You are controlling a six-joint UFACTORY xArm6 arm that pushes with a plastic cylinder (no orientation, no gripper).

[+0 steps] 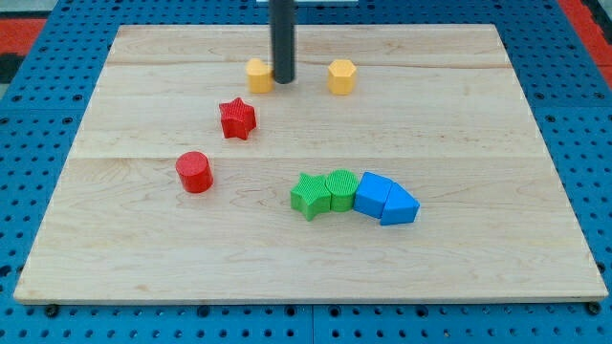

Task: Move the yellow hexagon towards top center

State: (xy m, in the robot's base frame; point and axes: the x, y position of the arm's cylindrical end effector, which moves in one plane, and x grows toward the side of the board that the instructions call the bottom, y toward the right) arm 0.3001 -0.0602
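Observation:
Two yellow blocks lie near the view's top centre. The right one (pixel 341 76) reads as a hexagon. The left one (pixel 258 75) has a shape I cannot make out for sure. My tip (pixel 283 80) stands between them, touching or almost touching the right side of the left yellow block. The right yellow hexagon lies about 60 px to the tip's right, apart from it.
A red star (pixel 237 118) lies below the left yellow block. A red cylinder (pixel 194 172) lies further down left. A green star (pixel 308 195), a green block (pixel 339 189) and two blue blocks (pixel 375 194) (pixel 400 205) form a touching row at lower centre. The wooden board (pixel 478 115) ends at blue pegboard.

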